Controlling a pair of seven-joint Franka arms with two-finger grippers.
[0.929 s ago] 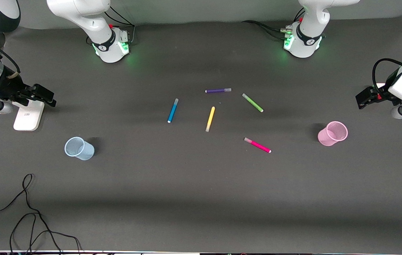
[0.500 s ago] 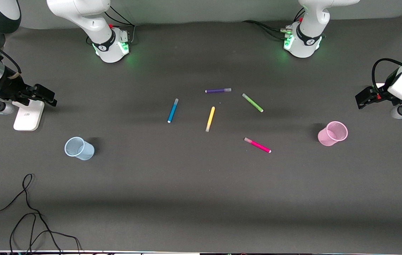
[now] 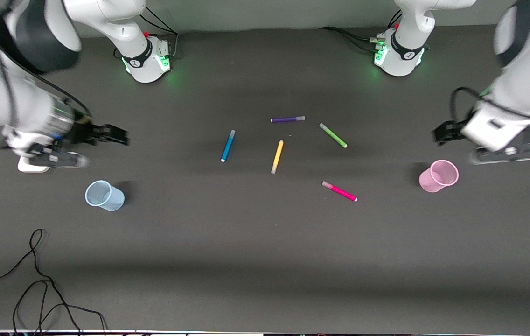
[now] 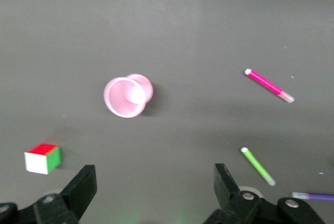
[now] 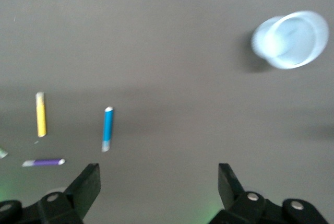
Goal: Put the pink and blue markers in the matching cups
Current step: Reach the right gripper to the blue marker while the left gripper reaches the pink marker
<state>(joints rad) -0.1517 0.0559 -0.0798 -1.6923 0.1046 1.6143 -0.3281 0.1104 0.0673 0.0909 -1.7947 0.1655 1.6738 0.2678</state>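
Two arms hung above a dark desk (image 3: 265,261), neither holding anything. The right gripper (image 3: 118,135), its fingers spread apart, was over bare desk toward the right arm's end, above the upright blue cup (image 3: 104,195). The left gripper (image 3: 440,133), likewise released, was over bare desk near the upright pink cup (image 3: 438,176). Between the cups lay five markers, all apart: the blue marker (image 3: 227,145), the yellow marker (image 3: 277,157) beside it, the pink marker (image 3: 339,191) nearest the front camera, then the green marker (image 3: 333,135) and purple marker (image 3: 288,119).
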